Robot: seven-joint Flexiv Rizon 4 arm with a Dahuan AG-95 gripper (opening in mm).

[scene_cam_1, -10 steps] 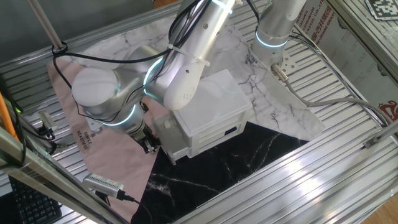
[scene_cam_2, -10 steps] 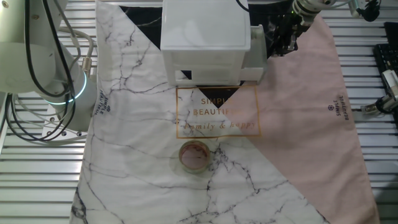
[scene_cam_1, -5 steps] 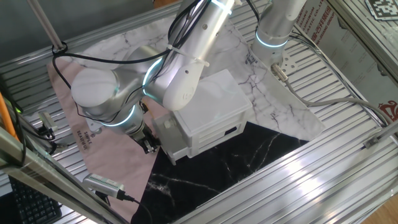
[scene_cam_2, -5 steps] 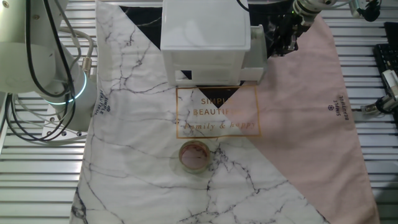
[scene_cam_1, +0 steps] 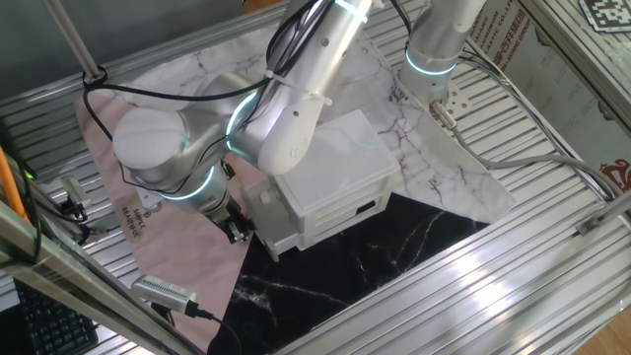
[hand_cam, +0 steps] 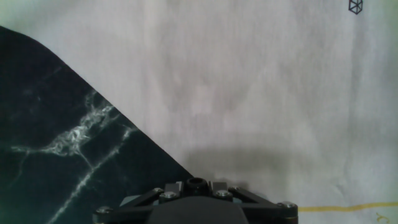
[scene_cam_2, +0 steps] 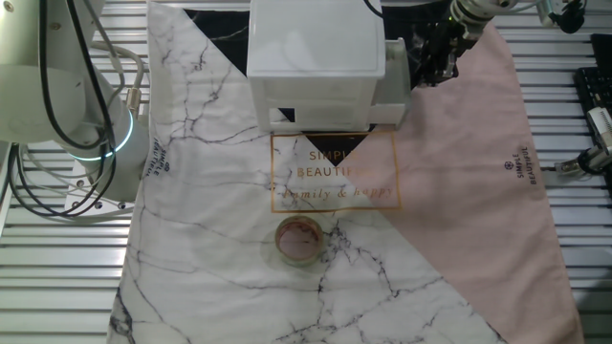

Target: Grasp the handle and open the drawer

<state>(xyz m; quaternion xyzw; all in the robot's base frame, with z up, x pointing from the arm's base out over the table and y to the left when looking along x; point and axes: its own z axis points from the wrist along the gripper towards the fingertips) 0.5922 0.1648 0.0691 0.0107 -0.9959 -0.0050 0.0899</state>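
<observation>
Jaws first: honestly can't tell if they're clamped or spread; the gripper [scene_cam_2: 435, 55] is just a dark lump in both fixed views, and the hand view only catches the black base of the hand along the bottom edge, fingers barely showing; from the other fixed view it sits right up against the end of the drawer [scene_cam_2: 394, 78], which sticks out a little from the right side of the white cabinet [scene_cam_2: 314, 38], so it looks partly out already; from one fixed view the same drawer lip [scene_cam_1: 268, 215] pokes out at the cabinet's lower left, with the dark gripper just beside it and the big white arm [scene_cam_1: 158, 143] looming over that corner; the handle itself I can't make out anywhere, too small and the gripper is in the way; the cabinet stands on a patchwork cloth [scene_cam_2: 210, 191] that's white marble on one side, pink on the other and black marble at the far end, with gold lettering [scene_cam_2: 333, 172] printed just in front of the cabinet; further down the cloth, well apart from the cabinet, sits a small round cup [scene_cam_2: 298, 239] with something reddish inside; the hand view looks down on pale cloth with a wedge of black marble at the left.
</observation>
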